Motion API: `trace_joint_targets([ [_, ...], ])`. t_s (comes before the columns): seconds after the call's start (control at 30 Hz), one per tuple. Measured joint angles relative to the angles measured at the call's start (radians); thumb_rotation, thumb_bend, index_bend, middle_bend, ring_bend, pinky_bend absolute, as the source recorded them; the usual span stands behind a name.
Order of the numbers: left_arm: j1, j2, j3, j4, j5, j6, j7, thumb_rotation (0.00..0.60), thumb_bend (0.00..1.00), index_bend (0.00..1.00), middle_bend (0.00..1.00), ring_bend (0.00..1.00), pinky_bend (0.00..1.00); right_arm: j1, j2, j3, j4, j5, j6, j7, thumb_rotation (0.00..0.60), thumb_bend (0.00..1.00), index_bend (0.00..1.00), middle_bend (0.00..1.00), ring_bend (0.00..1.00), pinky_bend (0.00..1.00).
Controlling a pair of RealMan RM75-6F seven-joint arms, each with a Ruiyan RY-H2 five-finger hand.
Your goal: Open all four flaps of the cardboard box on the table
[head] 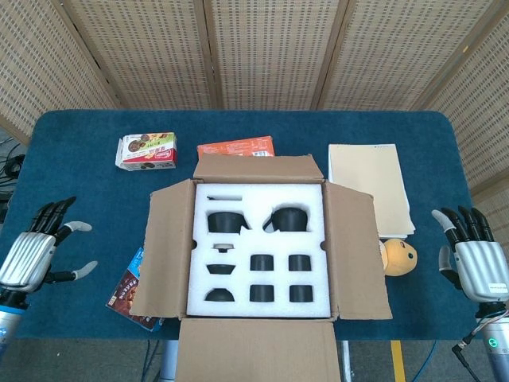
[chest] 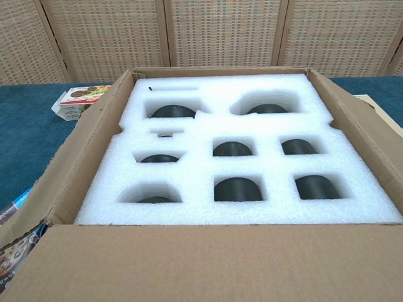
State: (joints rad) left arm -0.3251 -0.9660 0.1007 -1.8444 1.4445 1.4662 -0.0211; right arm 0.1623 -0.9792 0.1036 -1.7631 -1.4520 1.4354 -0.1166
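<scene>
The head view takes in the whole table [head: 79,127] and both hands; the chest view shows neither hand, but the cardboard box [head: 258,263] from close in, filling most of the frame.

From above, the box sits at the table's centre with all four flaps folded outward — far flap [head: 258,167] at 12 o'clock, right flap [head: 356,251] at 3, near flap [head: 258,350] at 6, left flap [head: 167,247] at 9. Inside lies a white foam insert [head: 258,243] with dark pieces seated in its cut-outs. The chest view shows these pockets far better, each dark rounded piece [chest: 236,187] sunk below the foam surface.

The left hand [head: 32,255] hovers at 9 o'clock near the table's left edge, fingers spread, holding nothing. The right hand [head: 473,259] stands at 3 o'clock by the right edge, fingers upright and apart, also empty. Both are well apart from the box.

Around the box: a snack box [head: 146,151] at 10 o'clock, an orange packet [head: 235,148] touching the far flap, a cream folder [head: 370,187] at 2 o'clock, a small yellow toy [head: 398,256] just beside the right flap, and a snack bag [head: 131,290] partly hidden under the left flap.
</scene>
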Motion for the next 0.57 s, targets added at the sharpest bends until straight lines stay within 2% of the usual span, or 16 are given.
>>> trace_joint_targets([
  [0.23, 0.102, -0.039, -0.007, 0.024, -0.028, 0.098, 0.065, 0.459, 0.21, 0.32, 0.01, 0.00, 0.00, -0.019, -0.023, -0.009, -0.006, 0.006, 0.020, -0.040, 0.600, 0.75, 0.11, 0.12, 0.00, 0.00],
  [0.57, 0.178, -0.065, -0.017, 0.049, 0.032, 0.153, 0.067, 0.460, 0.21, 0.32, 0.01, 0.00, 0.00, -0.033, -0.037, -0.013, -0.006, -0.008, 0.043, -0.059, 0.600, 0.75, 0.11, 0.12, 0.00, 0.00],
])
